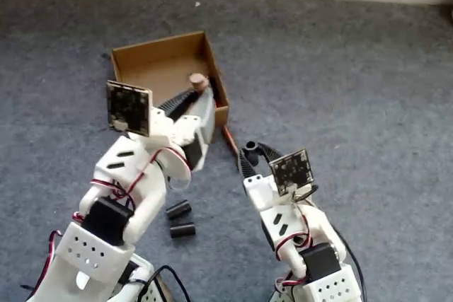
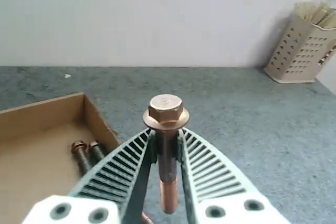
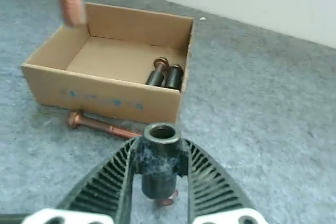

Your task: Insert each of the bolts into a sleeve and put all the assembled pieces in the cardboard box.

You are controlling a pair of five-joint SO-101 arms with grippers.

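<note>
My left gripper (image 2: pixel 167 136) is shut on a copper bolt (image 2: pixel 166 113) held upright, head up, above the right wall of the cardboard box (image 1: pixel 157 60). The same gripper (image 1: pixel 199 95) and bolt (image 1: pixel 197 80) show in the high view. My right gripper (image 3: pixel 160 149) is shut on a black sleeve (image 3: pixel 159 157), open end up, just in front of the box (image 3: pixel 100 98). That gripper (image 1: pixel 249 153) sits right of the box's near corner. Two assembled pieces (image 3: pixel 165 74) lie inside the box. A loose bolt (image 3: pixel 100 125) lies on the carpet against the box's front.
Two loose black sleeves (image 1: pixel 180 219) lie on the grey carpet beside the left arm. A pale perforated holder (image 2: pixel 304 43) stands far back by the wall. Open carpet stretches to the right of the box.
</note>
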